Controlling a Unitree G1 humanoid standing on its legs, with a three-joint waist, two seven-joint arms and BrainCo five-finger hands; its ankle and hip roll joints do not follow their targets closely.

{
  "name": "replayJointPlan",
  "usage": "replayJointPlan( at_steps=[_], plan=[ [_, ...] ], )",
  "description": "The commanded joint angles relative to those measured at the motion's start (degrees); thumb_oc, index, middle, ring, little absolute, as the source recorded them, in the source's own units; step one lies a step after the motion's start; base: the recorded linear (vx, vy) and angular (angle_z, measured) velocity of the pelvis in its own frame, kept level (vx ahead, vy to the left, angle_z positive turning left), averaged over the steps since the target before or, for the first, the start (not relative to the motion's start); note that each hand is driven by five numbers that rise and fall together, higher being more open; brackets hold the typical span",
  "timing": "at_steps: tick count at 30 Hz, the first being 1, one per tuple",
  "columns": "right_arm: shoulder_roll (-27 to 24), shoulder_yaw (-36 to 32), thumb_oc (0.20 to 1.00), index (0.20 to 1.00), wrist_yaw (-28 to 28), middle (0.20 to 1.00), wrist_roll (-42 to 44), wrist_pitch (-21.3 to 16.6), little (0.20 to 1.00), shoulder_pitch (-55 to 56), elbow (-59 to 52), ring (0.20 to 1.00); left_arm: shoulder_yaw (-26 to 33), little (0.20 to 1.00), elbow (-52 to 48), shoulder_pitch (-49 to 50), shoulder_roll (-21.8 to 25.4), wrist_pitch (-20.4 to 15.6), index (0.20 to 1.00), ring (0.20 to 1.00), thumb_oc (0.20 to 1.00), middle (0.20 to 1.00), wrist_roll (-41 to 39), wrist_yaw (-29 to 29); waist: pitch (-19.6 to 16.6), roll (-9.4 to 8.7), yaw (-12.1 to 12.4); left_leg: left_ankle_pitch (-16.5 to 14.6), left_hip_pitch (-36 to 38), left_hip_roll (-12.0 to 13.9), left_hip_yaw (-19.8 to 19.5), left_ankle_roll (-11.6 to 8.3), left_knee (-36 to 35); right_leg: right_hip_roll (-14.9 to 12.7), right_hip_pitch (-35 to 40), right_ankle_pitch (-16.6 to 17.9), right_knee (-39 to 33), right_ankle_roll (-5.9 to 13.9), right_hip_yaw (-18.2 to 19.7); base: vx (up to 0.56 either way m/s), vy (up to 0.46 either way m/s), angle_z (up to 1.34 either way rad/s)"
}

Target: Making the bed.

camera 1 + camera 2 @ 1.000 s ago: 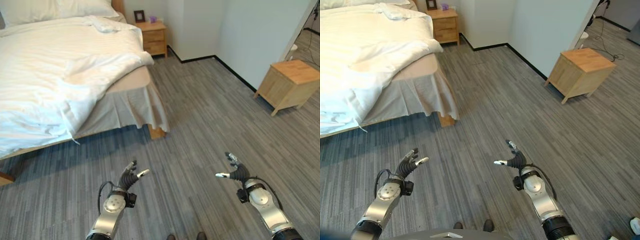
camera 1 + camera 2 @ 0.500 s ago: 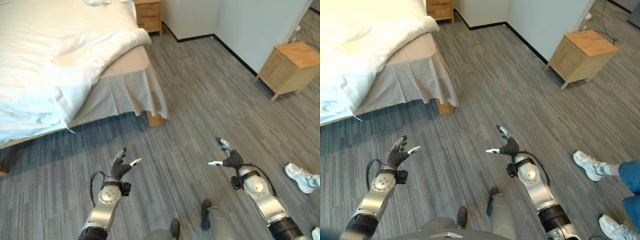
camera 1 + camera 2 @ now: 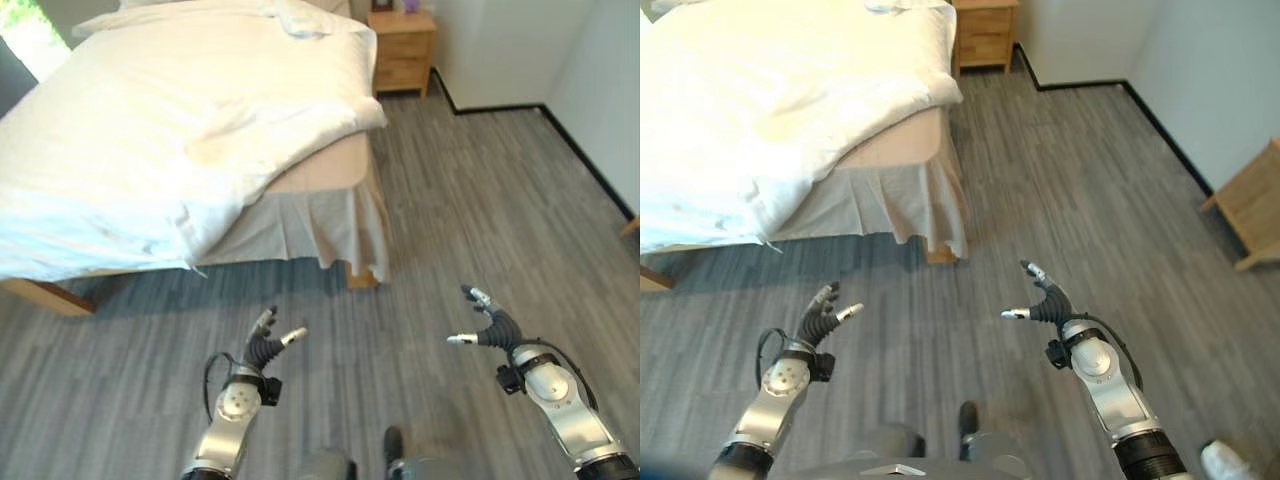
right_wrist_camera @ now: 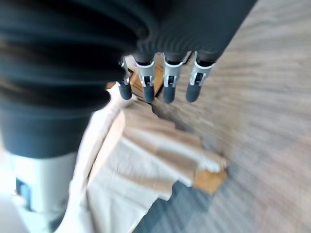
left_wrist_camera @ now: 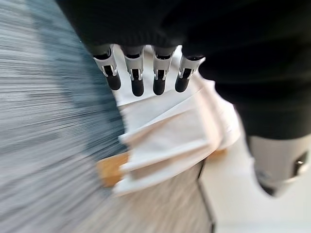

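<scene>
White, rumpled duvet [image 3: 170, 150] lies on the bed [image 3: 330, 200], hanging over its near edge. Left hand [image 3: 264, 350] and right hand [image 3: 490, 328] hover above the grey floor [image 3: 480, 230], fingers spread, empty.

A white cloth duvet [image 3: 190, 130], soft, matt and rumpled, is being shown lying over the bed [image 3: 330, 178]; beneath it a beige cloth skirt [image 3: 320, 225] is being seen hanging in pleats. Pale, smooth wood is being shown in the bed leg [image 3: 362, 279] and the nightstand [image 3: 402, 48]. The floor [image 3: 480, 220] is being shown as matt grey, striped carpet. Silver metal with dark matt tips is being seen on the left hand [image 3: 266, 346] and right hand [image 3: 490, 328].
</scene>
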Motion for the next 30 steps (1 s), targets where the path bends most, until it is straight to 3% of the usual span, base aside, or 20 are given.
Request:
replayJointPlan(
  at_steps=[1,4,5,7,9,10,13,14,15,16,17,18,19,21,23,24,25,26,28,30],
  plan=[
    [-4.27,-2.82,1.0,1.0,-1.36,1.0,2.87,-2.51,1.0,-2.21,-5.7,1.0,1.85,1.0,-3.18,-3.83,1.24,-3.1,1.0,1.0,1.0,1.0,-3.25,-0.68,1.09,1.33,0.67,12.0,10.51,0.71,1.18,-1.52,-26.01,-4.39,2.73,6.08,-5.89,7.67,-0.65,0.38,-0.095,0.27],
    [-4.34,-4.63,1.0,1.0,-1.27,1.0,3.04,-3.03,1.0,-1.78,-7.0,1.0,4.54,1.0,-3.09,-2.3,1.27,-3.41,1.0,1.0,1.0,1.0,-3.69,-0.31,-0.46,2.31,1.77,12.47,8.85,-1.14,5.48,-1.46,-39.91,-3.95,5.69,3.88,-6.72,8.3,-1.68,0.37,-0.006,0.41],
    [-4.33,-4.61,1.0,1.0,-1.25,1.0,3.03,-3.01,1.0,-1.69,-7.05,1.0,4.56,1.0,-3.21,-2.15,1.27,-3.35,1.0,1.0,1.0,1.0,-3.68,-0.34,-0.44,2.07,1.75,12.8,9.47,-1.54,5.62,-1.36,-40.82,-4.28,5.88,3.73,-6.73,8.43,-1.67,0.4,0.042,0.38],
    [-3.5,-5.13,1.0,1.0,-1.16,1.0,2.36,-2.89,1.0,-2.88,-6.86,1.0,9.03,1.0,-5.09,0.03,1.97,-3.03,1.0,1.0,1.0,1.0,-1.24,1.59,-2.22,3.7,3.98,18.28,9.73,-3.2,5.59,-2.72,-54.45,-2.86,10.31,0.74,-6.73,9.49,-1.39,0.58,0.072,0.08],
    [-2.75,-5.21,1.0,1.0,-0.37,1.0,3.16,-2.91,1.0,-3.48,-7.94,1.0,11.36,1.0,-7.22,1.44,2.56,-2.98,1.0,1.0,1.0,1.0,0.4,2.11,-3.01,3.77,4.37,17.78,10.53,-3.66,5.47,-2.22,-54.19,-2.84,11.51,-0.3,-6.73,9.61,-0.96,0.47,0.09,-0.12],
    [-1.73,-4.73,1.0,1.0,0.42,1.0,2.65,-3.14,1.0,-2.85,-8.48,1.0,13.03,1.0,-9.01,3.23,2.19,-3.22,1.0,1.0,1.0,1.0,1.12,2.09,-4.09,3.21,4.26,16.12,12.16,-4.67,5.94,-0.61,-54.54,-3.88,12.9,-1.09,-6.73,9.8,-1.21,0.59,0.139,-0.09],
    [-0.18,-4.94,1.0,1.0,0.61,1.0,1.07,-2.77,1.0,-2.5,-7.39,1.0,16.12,1.0,-11.15,3.52,2.93,-2.65,1.0,1.0,1.0,1.0,1.3,2.53,-4.69,1.54,5.06,13.04,16.65,-7.38,6.98,2.43,-56.81,-7.69,9.72,5.41,7.12,13.6,-2.24,0.39,0.157,-0.11],
    [0.39,-5.28,1.0,1.0,0.65,1.0,1.64,-2.67,1.0,-2.4,-7.6,1.0,16.96,1.0,-12.04,3.26,3.37,-2.61,1.0,1.0,1.0,1.0,0.84,2.86,-4.01,1.94,4.56,12.25,18.16,-7.35,7.0,3.08,-57.12,-8.54,6.64,8.54,14.18,14.72,-2.08,0.18,0.124,-0.15],
    [0.39,-5.27,1.0,1.0,0.66,1.0,1.64,-2.64,1.0,-2.46,-7.63,1.0,17.02,1.0,-12.08,3.23,3.36,-2.57,1.0,1.0,1.0,1.0,0.83,2.84,-4.22,2.07,4.81,12.53,17.81,-7.08,7.27,3.07,-57.22,-8.33,6.01,8.73,14.42,14.64,-1.78,0.34,0.161,-0.22],
    [0.45,-6.96,1.0,1.0,1.21,1.0,0.74,-2.51,1.0,-0.93,-8.43,1.0,17.54,1.0,-11.78,1.78,5.02,-2.87,1.0,1.0,1.0,1.0,-0.36,3.55,-1.84,5.15,1.52,10.74,22.95,-4.86,4.15,3.68,-57.64,-6.75,-5.05,10.21,27.9,14.13,0.06,0.26,0.099,-0.18],
    [0.42,-7.07,1.0,1.0,1.27,1.0,0.69,-2.45,1.0,-0.89,-8.55,1.0,17.47,1.0,-11.64,1.62,5.0,-2.91,1.0,1.0,1.0,1.0,-0.37,3.59,-1.77,5.02,1.38,10.54,22.93,-5.08,3.96,3.69,-57.64,-7.03,-5.42,9.61,28.83,14.12,-0.05,0.39,0.105,0.28],
    [-0.08,-7.99,1.0,1.0,1.21,1.0,0.2,-2.46,1.0,-0.2,-8.9,1.0,17.93,1.0,-11.7,1.25,5.69,-2.9,1.0,1.0,1.0,1.0,0.1,3.78,-1.49,5.54,0.61,10.07,23.9,-4.78,3.53,3.41,-57.64,-8.05,-7.78,8.51,27.03,13.17,0.15,0.33,-0.08,0.91],
    [-0.91,-9.5,1.0,1.0,1.13,1.0,0.68,-1.98,1.0,0.67,-8.39,1.0,17.84,1.0,-11.42,0.81,6.19,-2.94,1.0,1.0,1.0,1.0,-0.32,3.53,-1.15,5.68,-0.24,9.19,25.53,-4.75,1.61,2.48,-57.64,-10.8,-9.94,7.78,19.96,12.21,-0.22,0.35,-0.074,0.75],
    [-1.36,-10.68,1.0,1.0,0.89,1.0,1.03,-1.65,1.0,1.16,-8.46,1.0,17.61,1.0,-11.22,0.82,6.37,-3.07,1.0,1.0,1.0,1.0,-0.9,3.15,-1.15,5.6,-1.19,8.24,26.47,-4.78,-0.01,2.04,-57.64,-11.13,-9.14,8.26,15.41,12.44,-0.06,0.29,-0.114,0.3],
    [-3.16,-12.67,1.0,1.0,0.91,1.0,0.35,-1.49,1.0,1.94,-8.11,1.0,17.23,1.0,-10.31,0.61,6.82,-3.04,1.0,1.0,1.0,1.0,-0.87,2.64,-1.3,4.11,-2.8,6.79,27.75,-5.7,-2.76,1.29,-57.64,-9.21,-9.19,9.76,5.21,13.85,6.14,0.36,-0.16,0.59],
    [-4.72,-13.93,1.0,1.0,1.18,1.0,-0.46,-1.39,1.0,2.35,-8.25,1.0,16.91,1.0,-9.61,0.16,7.34,-3.08,1.0,1.0,1.0,1.0,-0.28,2.38,-1.5,3.34,-3.91,6.06,28.23,-5.96,-4.66,1.12,-57.64,-7.04,-9.56,10.25,1.41,14.68,11.55,0.36,-0.134,0.92],
    [-7.61,-15.44,1.0,1.0,0.49,1.0,-2.57,-1.13,1.0,2.16,-8.64,1.0,16.13,1.0,-9.2,-0.55,8.52,-2.61,1.0,1.0,1.0,1.0,2.42,2.74,-1.27,3.09,-4.13,5.01,29.2,-5.65,-5.7,0.76,-57.64,-5.9,-9.28,10.94,-0.18,15.78,13.82,0.29,-0.124,1.03],
    [-8.17,-17.23,1.0,1.0,1.04,1.0,-1.81,-0.82,1.0,3.61,-8.84,1.0,14.85,1.0,-9.59,-0.76,7.95,-2.65,1.0,1.0,1.0,1.0,1.36,1.46,-1.81,2.3,-3.78,5.84,28.75,-6.02,-7.81,0.62,-57.64,-6.12,-7.05,10.01,-0.93,15.3,14.63,0.18,-0.152,1.21],
    [-12.19,-19.92,1.0,1.0,-0.04,1.0,-1.58,-0.8,1.0,1.16,-8.46,1.0,14.73,1.0,-9.69,0.87,5.72,-3.4,1.0,1.0,1.0,1.0,-1.32,-0.08,-2.68,0.82,-2.97,6.6,28.01,-5.87,-9.23,0.12,-57.64,-6.77,-5.43,11.09,-3.03,14.82,12.46,0.15,-0.218,1.39],
    [-13.06,-20.52,1.0,1.0,-0.57,1.0,-0.28,-0.96,1.0,0.26,-7.74,1.0,14.66,1.0,-9.56,1.36,5.13,-3.34,1.0,1.0,1.0,1.0,-2.53,-0.37,-2.96,0.76,-2.68,6.89,27.88,-5.59,-9.75,-0.17,-57.64,-6.49,-4.67,10.85,-3.79,14.61,11.83,0.11,-0.111,0.82]
  ],
)
